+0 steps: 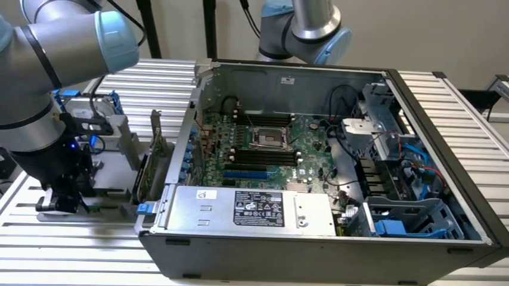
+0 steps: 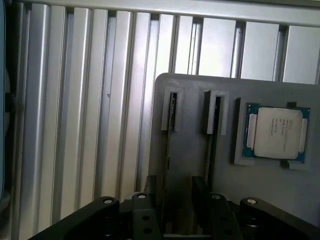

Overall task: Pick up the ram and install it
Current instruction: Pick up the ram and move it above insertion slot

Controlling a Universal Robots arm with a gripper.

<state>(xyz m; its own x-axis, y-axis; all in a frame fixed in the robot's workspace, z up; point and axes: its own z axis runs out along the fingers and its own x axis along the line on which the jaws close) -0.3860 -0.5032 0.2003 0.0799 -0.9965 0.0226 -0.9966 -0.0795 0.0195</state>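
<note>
The work stands at the pick-up stage. The black two-fingered end effector (image 2: 174, 187) hangs low over a grey fixture plate (image 2: 186, 145) that lies on the ribbed aluminium table (image 2: 90, 100), off the exterior view's left of the open grey computer case (image 1: 318, 253). Its fingers are apart and clamp nothing. The ram (image 2: 173, 111), a thin dark-green memory stick seen edge-on, stands upright in a narrow slot of the plate. A second like stick (image 2: 215, 116) stands in the neighbouring slot just beside it. The first stick seems to run between the fingers, though I cannot tell that for certain. A grasp here would, I judge, call for the fingers to straddle one stick squarely and clear its neighbour, then draw it straight up out of the slot without tilting it. A silver square processor chip (image 2: 277, 132) with a green border lies in a recess of the same plate, near the second stick. Inside the case, the black memory slots (image 1: 258, 156) on the green motherboard (image 1: 275, 128) lie both above and below the processor socket. Between plate and case stands a green expansion card (image 1: 151, 164) on edge, and the case wall and the silver power supply box (image 1: 247, 208) rise beside the slots, so any carry across must pass over them.
</note>
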